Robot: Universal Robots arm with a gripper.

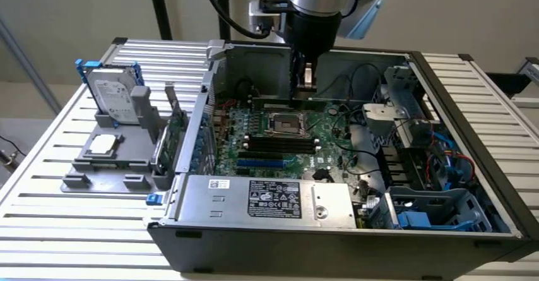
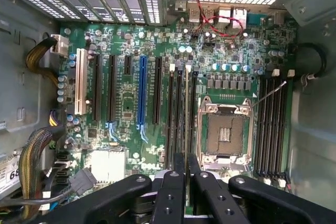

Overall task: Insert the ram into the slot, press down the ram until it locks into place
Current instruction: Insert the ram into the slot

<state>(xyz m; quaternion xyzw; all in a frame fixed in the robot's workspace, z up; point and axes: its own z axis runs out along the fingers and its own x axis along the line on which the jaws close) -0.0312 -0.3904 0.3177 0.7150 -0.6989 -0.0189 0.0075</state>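
Two black fingers (image 2: 170, 198) of the hand (image 2: 186, 163) pinch the thin ram (image 2: 186, 119) (edge-on).

Plain beige wall (image 1: 67, 9) behind; slatted metal table (image 1: 38, 199); 2 black poles (image 1: 158, 9) at back.

- The arm (image 1: 319, 3) is cut off at the exterior view's top edge.
- The gripper (image 2: 186, 158) hides one end of the ram (image 2: 186, 108).
- The sticker's (image 1: 276, 200) words are too small to read.

The digits "68" on a white sticker (image 2: 9, 173) (partly cut off) beside bundled cables (image 2: 32, 153)
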